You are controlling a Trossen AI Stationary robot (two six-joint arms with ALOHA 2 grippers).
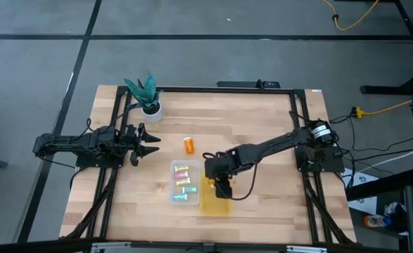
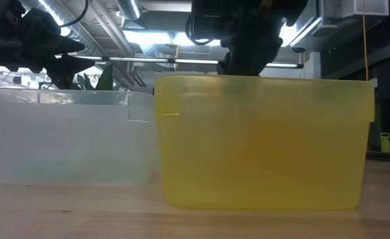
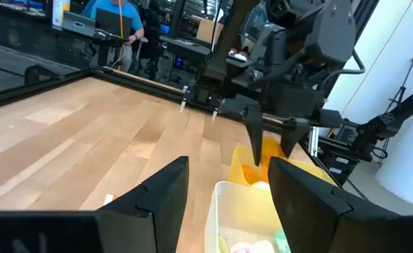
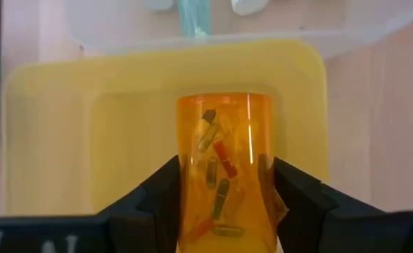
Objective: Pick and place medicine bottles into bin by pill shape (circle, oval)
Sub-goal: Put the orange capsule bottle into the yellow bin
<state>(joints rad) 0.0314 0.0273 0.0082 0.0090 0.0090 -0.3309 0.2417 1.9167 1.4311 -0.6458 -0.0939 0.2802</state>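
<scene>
- Right gripper (image 4: 224,193) hangs over the yellow bin (image 4: 65,126), jaws pinching an orange bottle (image 4: 224,161) of oval capsules between them.
- Left gripper (image 1: 150,143) waits near the surface's left edge, jaws spread.

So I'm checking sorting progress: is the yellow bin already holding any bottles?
Yes, the yellow bin already holds an orange bottle, and another sits between the right gripper fingers above it.

Right gripper (image 3: 275,144) hangs over the yellow bin (image 3: 245,163), beside the clear bin (image 3: 217,211).
</scene>
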